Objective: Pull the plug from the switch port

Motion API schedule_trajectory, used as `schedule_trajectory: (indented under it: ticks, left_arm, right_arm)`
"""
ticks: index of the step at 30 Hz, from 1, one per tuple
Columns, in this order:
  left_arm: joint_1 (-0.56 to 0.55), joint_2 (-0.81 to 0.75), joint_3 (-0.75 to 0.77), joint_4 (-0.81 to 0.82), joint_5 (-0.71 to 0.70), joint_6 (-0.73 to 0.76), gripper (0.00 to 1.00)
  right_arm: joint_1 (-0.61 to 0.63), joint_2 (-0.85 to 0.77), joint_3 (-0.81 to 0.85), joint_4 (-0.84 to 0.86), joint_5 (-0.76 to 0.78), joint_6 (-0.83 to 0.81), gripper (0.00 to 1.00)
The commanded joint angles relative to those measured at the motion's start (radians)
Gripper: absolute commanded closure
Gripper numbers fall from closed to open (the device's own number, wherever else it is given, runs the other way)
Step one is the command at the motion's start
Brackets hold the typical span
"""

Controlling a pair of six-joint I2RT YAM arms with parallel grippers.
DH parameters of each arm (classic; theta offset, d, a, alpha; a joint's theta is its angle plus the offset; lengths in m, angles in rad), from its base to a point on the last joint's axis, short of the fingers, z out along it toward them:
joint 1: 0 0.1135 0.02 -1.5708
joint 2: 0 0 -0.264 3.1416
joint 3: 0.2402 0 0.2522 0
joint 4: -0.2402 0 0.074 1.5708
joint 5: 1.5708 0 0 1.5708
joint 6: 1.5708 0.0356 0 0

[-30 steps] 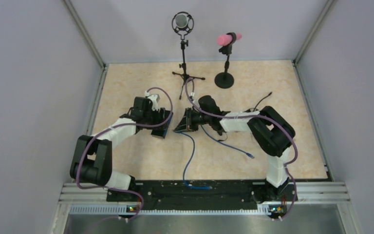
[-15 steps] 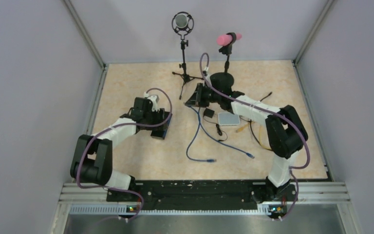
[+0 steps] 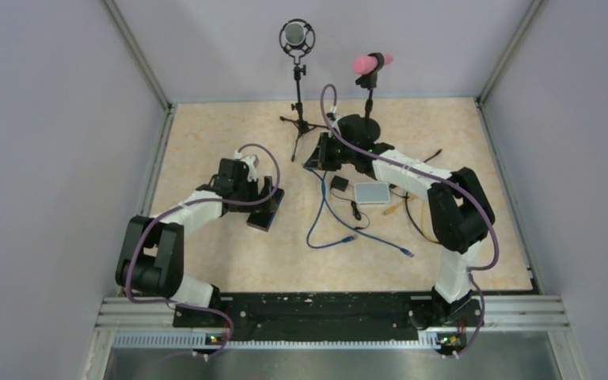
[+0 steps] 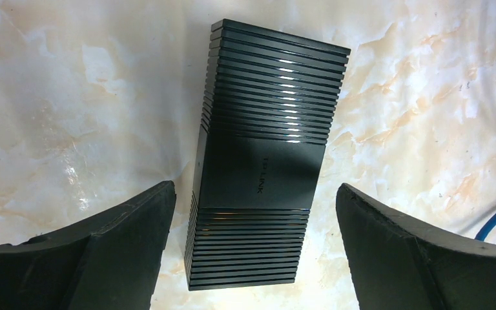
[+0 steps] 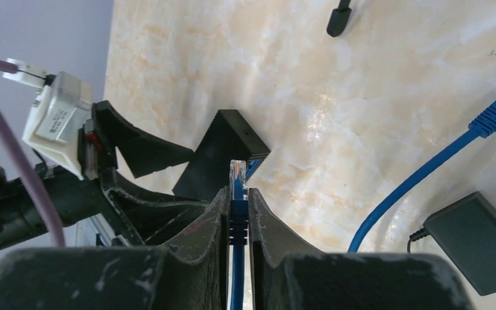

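On the beige marbled surface [image 3: 206, 127], the left gripper [image 4: 255, 190] stood wide open, holding nothing, astride the black ribbed switch [image 4: 265, 161] marked TP-LINK, while farther off the right gripper [image 5: 236, 194] was pinched on the blue cable's [image 5: 420, 161] plug [image 5: 237, 173], well apart from the switch, before two microphone stands [image 3: 296, 79] and lilac walls [image 3: 47, 119].

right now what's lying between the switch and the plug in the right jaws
Nothing but bare table, as the top view shows: the switch lies under the open left jaws, the plug is pinched in the right jaws.
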Motion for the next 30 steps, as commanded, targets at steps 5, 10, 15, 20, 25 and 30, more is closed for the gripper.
schedule_trajectory:
  ticks: [5, 10, 15, 20, 25, 30]
  left_arm:
    - [0.001, -0.168, -0.005, 0.04, -0.024, -0.038, 0.01]
    - [0.001, -0.371, -0.051, 0.039, -0.122, -0.062, 0.01]
    - [0.001, -0.582, -0.128, 0.073, -0.199, -0.096, 0.01]
    - [0.002, -0.689, -0.164, 0.077, -0.28, -0.089, 0.01]
    - [0.002, -0.678, -0.134, 0.043, -0.282, -0.075, 0.01]
    - [0.002, -0.64, -0.12, 0.033, -0.276, -0.074, 0.01]
  right_arm:
    - [0.011, 0.117, 0.09, -0.024, 0.036, -0.045, 1.0]
    - [0.023, 0.169, 0.135, -0.025, 0.093, -0.061, 0.99]
    - [0.052, 0.214, 0.191, -0.082, 0.163, -0.099, 0.87]
    - [0.057, 0.236, 0.203, -0.087, 0.161, -0.112, 0.82]
    - [0.057, 0.195, 0.194, -0.132, 0.189, -0.14, 0.56]
    - [0.056, 0.029, 0.146, -0.155, 0.24, -0.188, 0.5]
